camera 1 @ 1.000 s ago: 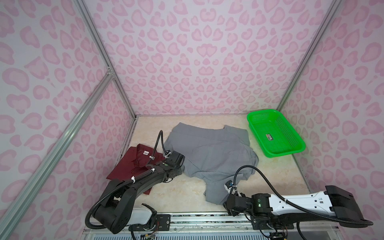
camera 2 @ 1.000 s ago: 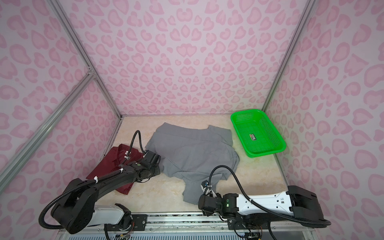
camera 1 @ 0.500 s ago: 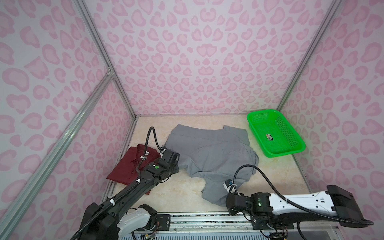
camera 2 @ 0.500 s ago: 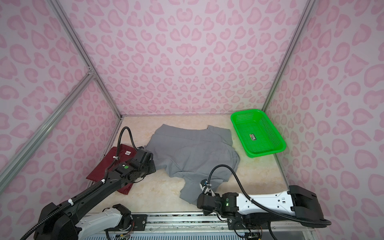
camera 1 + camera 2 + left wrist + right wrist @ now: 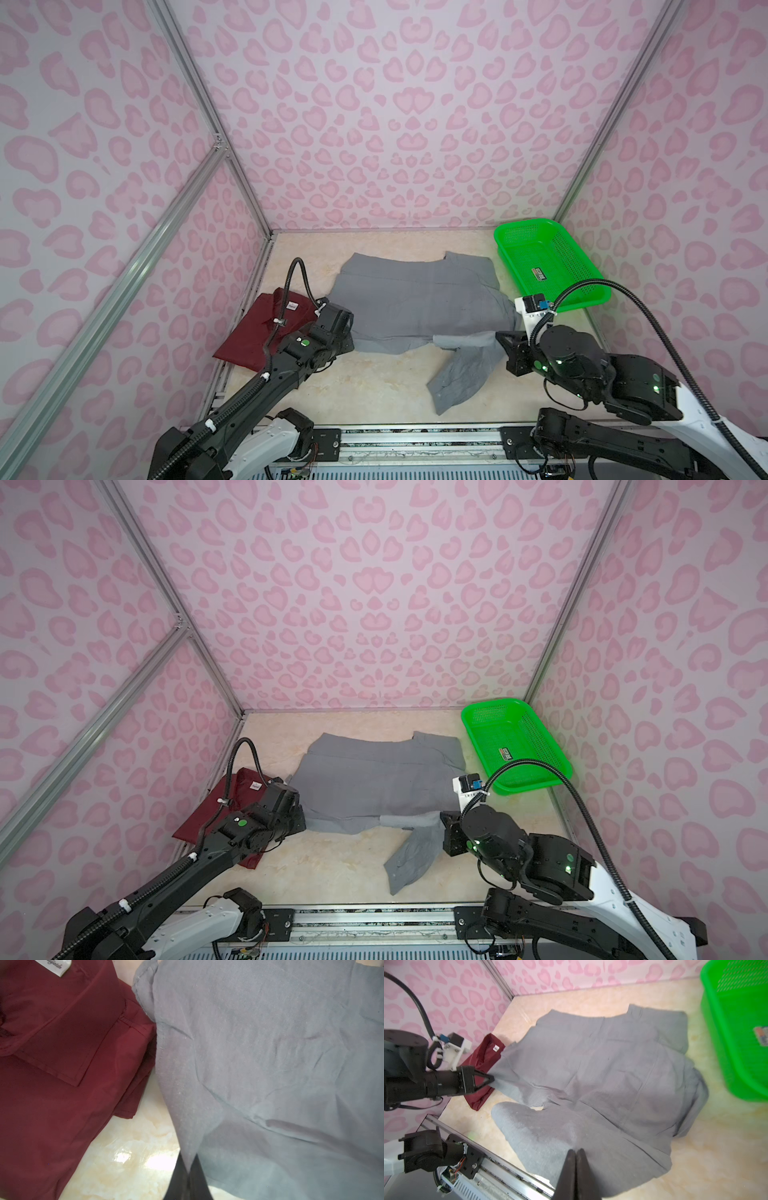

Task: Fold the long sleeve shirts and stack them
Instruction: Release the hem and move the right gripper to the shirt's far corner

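Observation:
The grey shirt (image 5: 415, 303) (image 5: 374, 783) lies spread across the middle of the table. A folded maroon shirt (image 5: 257, 328) (image 5: 208, 816) with a white neck label lies at the left wall. My left gripper (image 5: 189, 1171) (image 5: 492, 1080) is shut on the grey shirt's left near edge, and cloth runs taut from its tips. My right gripper (image 5: 576, 1150) (image 5: 500, 338) is shut on the grey shirt's sleeve (image 5: 461, 365), which is held off the table and droops toward the front.
A bright green perforated basket (image 5: 548, 266) (image 5: 515, 746) (image 5: 737, 1043) stands at the back right, close behind the right arm. A metal rail (image 5: 415, 440) runs along the front edge. Pink patterned walls close in three sides.
The right gripper has shut on the grey sleeve and risen back and to the right with it. The left gripper has stayed shut on the shirt's edge, and its arm has shifted.

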Action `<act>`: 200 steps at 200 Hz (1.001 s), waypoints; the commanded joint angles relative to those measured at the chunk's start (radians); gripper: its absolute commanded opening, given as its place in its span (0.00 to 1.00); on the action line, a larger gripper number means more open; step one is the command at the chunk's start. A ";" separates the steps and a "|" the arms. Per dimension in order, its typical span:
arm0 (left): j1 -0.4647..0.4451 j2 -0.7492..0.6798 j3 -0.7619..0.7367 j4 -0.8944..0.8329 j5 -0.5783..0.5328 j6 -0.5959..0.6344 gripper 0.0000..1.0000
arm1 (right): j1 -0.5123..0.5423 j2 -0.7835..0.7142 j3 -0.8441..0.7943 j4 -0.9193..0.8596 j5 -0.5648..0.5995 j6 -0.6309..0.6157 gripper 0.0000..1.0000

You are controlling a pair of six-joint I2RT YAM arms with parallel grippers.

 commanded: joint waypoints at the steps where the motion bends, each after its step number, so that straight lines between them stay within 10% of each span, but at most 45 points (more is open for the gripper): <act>1: 0.001 -0.028 -0.023 -0.019 0.021 0.002 0.04 | -0.048 0.032 0.149 -0.163 0.033 -0.151 0.00; 59: 0.001 -0.092 -0.062 -0.036 0.038 -0.020 0.04 | -0.069 0.124 0.370 -0.192 -0.012 -0.216 0.00; 100: 0.001 -0.109 -0.066 -0.039 0.034 -0.024 0.04 | -0.080 0.032 0.033 -0.069 -0.085 -0.099 0.00; 114: 0.000 -0.112 -0.070 -0.036 0.036 -0.025 0.04 | -0.114 -0.016 -0.096 -0.013 -0.066 -0.070 0.24; 174: 0.001 -0.139 -0.086 -0.036 0.057 -0.040 0.04 | -0.764 0.191 -0.327 0.392 -0.602 -0.240 0.57; 200: -0.003 -0.151 -0.111 -0.029 0.069 -0.056 0.04 | -0.823 0.377 -0.255 0.521 -0.571 -0.225 0.67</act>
